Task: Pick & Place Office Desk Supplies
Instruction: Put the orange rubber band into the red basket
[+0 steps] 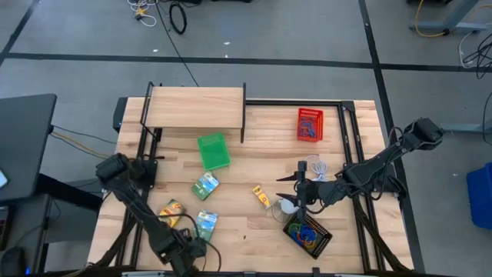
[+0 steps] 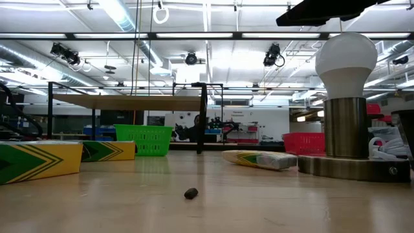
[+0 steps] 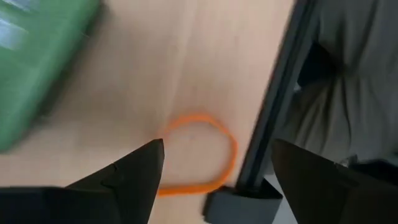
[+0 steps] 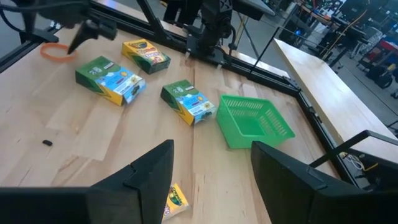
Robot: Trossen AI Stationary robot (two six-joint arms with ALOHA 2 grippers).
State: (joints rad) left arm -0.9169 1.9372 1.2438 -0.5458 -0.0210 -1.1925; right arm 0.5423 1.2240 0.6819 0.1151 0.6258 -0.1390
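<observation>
An orange loop point(image 3: 199, 152) lies flat on the wooden table point(image 1: 254, 154) by the near left edge rail. My left gripper point(image 3: 217, 149) hangs over it, pointing steeply down, open, one finger on each side of the loop; in the high view my left gripper point(image 1: 191, 248) is at the near edge. Three printed packets point(image 1: 205, 185), point(image 1: 173, 209), point(image 1: 206, 223) lie flat nearby. A small yellow piece point(image 1: 262, 197) lies mid-table. My right gripper point(image 1: 292, 187) waits open above the table's right half, with nothing between its fingers point(image 4: 149, 174).
A green basket point(image 1: 214, 151) and a red basket point(image 1: 310, 125) stand toward the far side, near a raised wooden shelf point(image 1: 196, 106). A black basket point(image 1: 307, 235) with coloured loops sits near right. A white ball-shaped object point(image 1: 286, 205) stands beside it. A small dark bit point(image 2: 191, 193) lies mid-table.
</observation>
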